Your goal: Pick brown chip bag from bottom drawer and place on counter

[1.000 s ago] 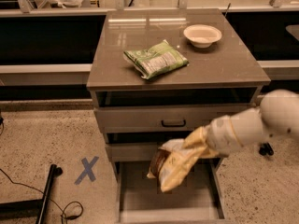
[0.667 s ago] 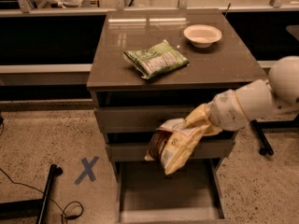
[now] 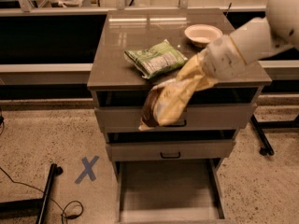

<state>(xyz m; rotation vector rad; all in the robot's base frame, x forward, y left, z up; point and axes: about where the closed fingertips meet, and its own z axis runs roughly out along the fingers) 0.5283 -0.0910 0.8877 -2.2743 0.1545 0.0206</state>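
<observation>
My gripper (image 3: 176,87), with tan fingers on a white arm reaching in from the right, is shut on the brown chip bag (image 3: 160,110). The bag hangs tilted in front of the top drawer, just below the front edge of the counter (image 3: 117,55). The bottom drawer (image 3: 168,185) is pulled open below, and its flat grey floor is bare.
A green-and-white bag (image 3: 155,58) lies mid-counter and a pale bowl (image 3: 202,33) sits at the back right. The two upper drawers (image 3: 170,149) are slightly open. A blue X (image 3: 87,168) marks the floor at left, near a black stand leg (image 3: 46,195) with cable.
My gripper has lifted the brown chip bag from above the open bottom drawer up to the height of the counter's front edge, and my arm has risen with it.
</observation>
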